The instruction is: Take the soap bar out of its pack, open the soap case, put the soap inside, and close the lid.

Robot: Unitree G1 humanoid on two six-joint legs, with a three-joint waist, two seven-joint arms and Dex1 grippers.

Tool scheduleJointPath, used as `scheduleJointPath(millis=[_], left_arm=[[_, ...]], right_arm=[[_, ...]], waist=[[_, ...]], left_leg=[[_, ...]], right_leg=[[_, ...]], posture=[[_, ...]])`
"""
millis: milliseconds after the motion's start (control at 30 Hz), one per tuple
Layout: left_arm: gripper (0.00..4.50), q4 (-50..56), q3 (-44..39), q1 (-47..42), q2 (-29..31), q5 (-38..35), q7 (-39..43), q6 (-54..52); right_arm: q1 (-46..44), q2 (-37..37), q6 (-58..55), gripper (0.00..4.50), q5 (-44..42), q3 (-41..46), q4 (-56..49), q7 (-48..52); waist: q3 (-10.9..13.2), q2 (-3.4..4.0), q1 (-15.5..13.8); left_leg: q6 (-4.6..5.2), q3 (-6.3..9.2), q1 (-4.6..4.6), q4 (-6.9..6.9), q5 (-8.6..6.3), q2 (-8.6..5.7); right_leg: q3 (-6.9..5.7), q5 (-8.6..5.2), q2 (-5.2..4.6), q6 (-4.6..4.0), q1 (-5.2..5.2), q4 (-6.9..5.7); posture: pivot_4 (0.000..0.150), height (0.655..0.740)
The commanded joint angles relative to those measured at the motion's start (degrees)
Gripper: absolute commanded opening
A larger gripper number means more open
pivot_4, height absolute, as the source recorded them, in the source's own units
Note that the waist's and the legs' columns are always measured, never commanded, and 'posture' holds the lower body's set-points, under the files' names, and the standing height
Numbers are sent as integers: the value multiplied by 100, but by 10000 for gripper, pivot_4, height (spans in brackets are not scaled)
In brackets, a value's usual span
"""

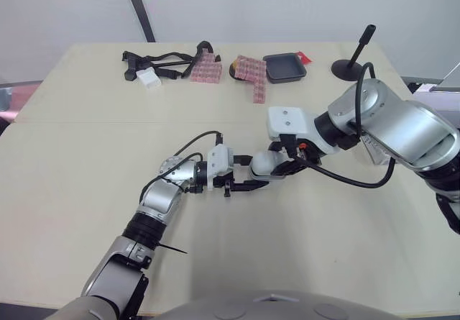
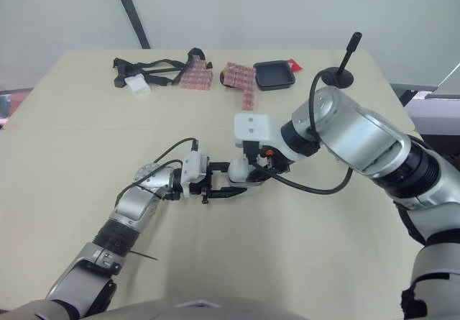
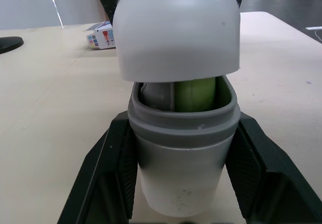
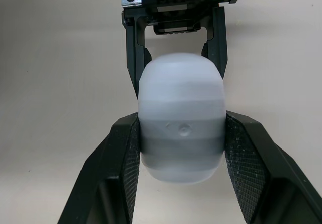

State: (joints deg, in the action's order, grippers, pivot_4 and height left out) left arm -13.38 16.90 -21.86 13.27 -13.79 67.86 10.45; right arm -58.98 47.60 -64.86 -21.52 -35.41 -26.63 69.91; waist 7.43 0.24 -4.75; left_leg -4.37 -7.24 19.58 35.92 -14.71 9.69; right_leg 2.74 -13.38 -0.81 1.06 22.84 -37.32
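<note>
Mid-counter, the left gripper (image 1: 250, 180) and right gripper (image 1: 286, 165) meet over the soap case (image 1: 264, 163), which is held between them just above the counter (image 1: 86, 162). The left jaws are clamped on the grey-rimmed base (image 3: 178, 173) and the right jaws are clamped on the white lid (image 3: 176, 27). The green soap (image 3: 195, 94) already sits inside. The lid hangs partly over the rim with a gap showing on one side, so the closing step looks about half done.

To finish cleanly, the lid likely needs squaring to the rim before it is pressed home. The base should be held steady, and the push should run straight along the case's axis so the edge does not catch on the soap or ride up one side.

Well beyond the case lie pink packs (image 1: 251, 72) and a black tray (image 1: 284, 67). Black straps (image 1: 162, 62) and a small black stand (image 1: 352, 65) flank them at the counter's far edge.
</note>
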Motion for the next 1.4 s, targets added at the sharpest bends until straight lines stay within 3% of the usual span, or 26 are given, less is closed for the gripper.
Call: scheduleJointPath(millis=[33, 1400], left_arm=[[19102, -15, -11, -34, 28, 38, -61, 5], [19102, -55, -21, 0, 1, 44, -158, -37]], right_arm=[[-127, -15, -20, 19229, 44, -87, -103, -3], [-486, -161, -222, 19229, 252, -705, -65, -27]], waist=[[0, 0, 2], [-1, -2, 10]], left_leg=[[-1, 0, 0, 0, 0, 0], [-9, 2, -19, -1, 3, 3]], right_leg=[[0, 0, 0, 0, 0, 1], [0, 0, -1, 0, -18, 12]], posture=[[1500, 7400], [1500, 7400]])
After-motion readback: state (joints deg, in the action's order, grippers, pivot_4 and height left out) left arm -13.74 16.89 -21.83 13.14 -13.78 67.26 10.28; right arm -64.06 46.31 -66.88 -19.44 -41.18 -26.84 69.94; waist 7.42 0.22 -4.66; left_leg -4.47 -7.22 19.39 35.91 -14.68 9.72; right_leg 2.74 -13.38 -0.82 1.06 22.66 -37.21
